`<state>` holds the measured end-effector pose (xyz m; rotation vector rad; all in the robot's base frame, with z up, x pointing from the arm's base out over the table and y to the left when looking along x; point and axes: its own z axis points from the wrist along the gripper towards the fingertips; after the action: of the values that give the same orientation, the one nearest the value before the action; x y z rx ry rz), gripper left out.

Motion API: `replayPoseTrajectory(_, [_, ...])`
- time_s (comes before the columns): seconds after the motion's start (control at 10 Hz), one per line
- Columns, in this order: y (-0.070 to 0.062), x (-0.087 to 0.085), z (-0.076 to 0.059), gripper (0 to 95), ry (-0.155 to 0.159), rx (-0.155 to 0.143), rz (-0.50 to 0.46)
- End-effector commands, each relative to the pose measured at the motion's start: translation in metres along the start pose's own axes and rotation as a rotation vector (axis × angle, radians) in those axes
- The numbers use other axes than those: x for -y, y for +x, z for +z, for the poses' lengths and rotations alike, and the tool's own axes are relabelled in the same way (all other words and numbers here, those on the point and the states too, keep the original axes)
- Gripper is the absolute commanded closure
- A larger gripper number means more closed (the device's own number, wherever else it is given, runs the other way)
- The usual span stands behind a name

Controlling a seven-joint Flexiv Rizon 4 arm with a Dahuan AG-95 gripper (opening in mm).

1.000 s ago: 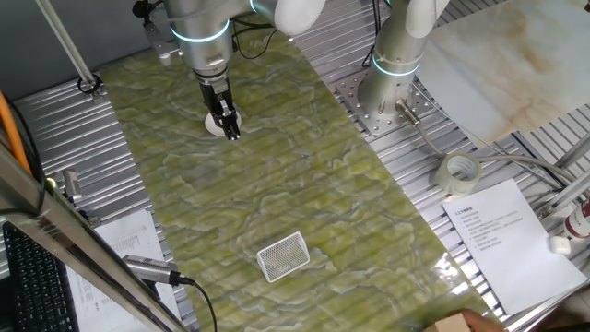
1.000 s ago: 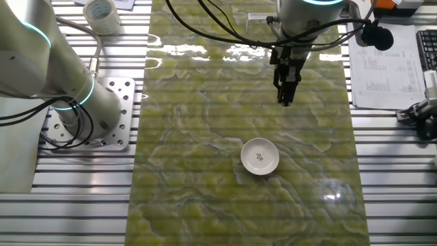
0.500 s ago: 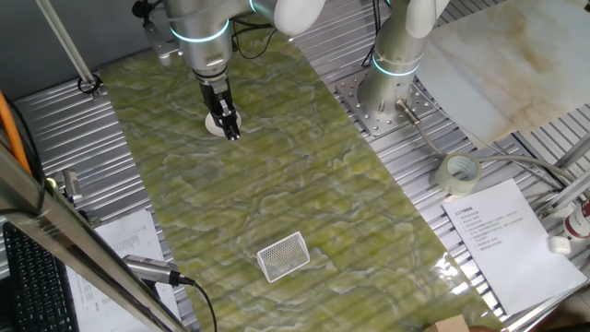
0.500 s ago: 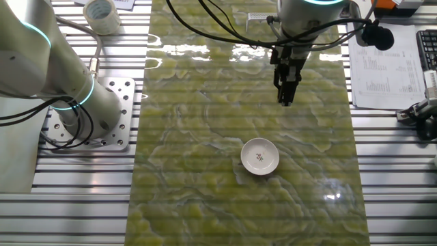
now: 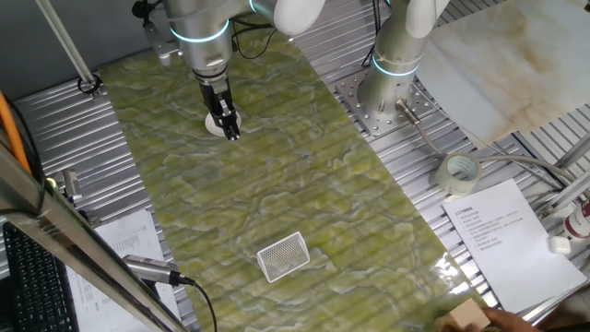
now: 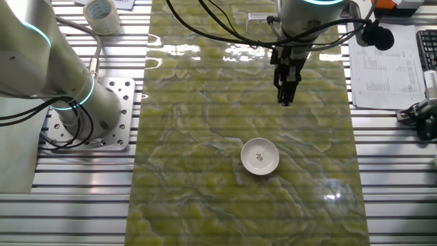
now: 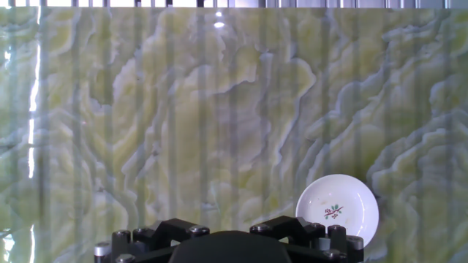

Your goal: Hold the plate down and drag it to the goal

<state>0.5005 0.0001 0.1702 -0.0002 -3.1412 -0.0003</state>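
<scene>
The plate is a small round white dish with a faint central mark, lying on the green marbled mat. In the one fixed view only its rim shows behind the fingers. In the hand view the plate sits at the lower right. My gripper hangs above the mat, fingers open and empty, apart from the plate; it also shows in the one fixed view. The goal, a white mesh tile, lies near the mat's other end; its edge shows past the arm.
A second arm's base stands beside the mat on the slatted metal table. A clear tape roll and paper sheets lie off the mat. A keyboard is at one corner. A tan object shows at the bottom edge.
My gripper and the plate have not moved. The tan object at the bottom edge of the one fixed view has shifted a little.
</scene>
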Motion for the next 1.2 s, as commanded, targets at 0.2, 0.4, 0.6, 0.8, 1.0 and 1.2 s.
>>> replayPoseTrajectory(0.2, [0.000, 0.000, 0.000, 95.0, 0.072, -0.047, 0.083])
replayPoseTrajectory(0.4, [0.000, 0.000, 0.000, 95.0, 0.076, -0.053, 0.081])
replayPoseTrajectory(0.6, [0.000, 0.000, 0.000, 95.0, 0.076, -0.055, 0.079])
replayPoseTrajectory(0.8, [0.000, 0.000, 0.001, 95.0, 0.076, -0.055, 0.080])
replayPoseTrajectory(1.0, [-0.001, 0.002, 0.006, 95.0, 0.073, -0.055, 0.079])
replayPoseTrajectory(1.2, [-0.003, 0.004, 0.015, 95.0, 0.075, -0.056, 0.080])
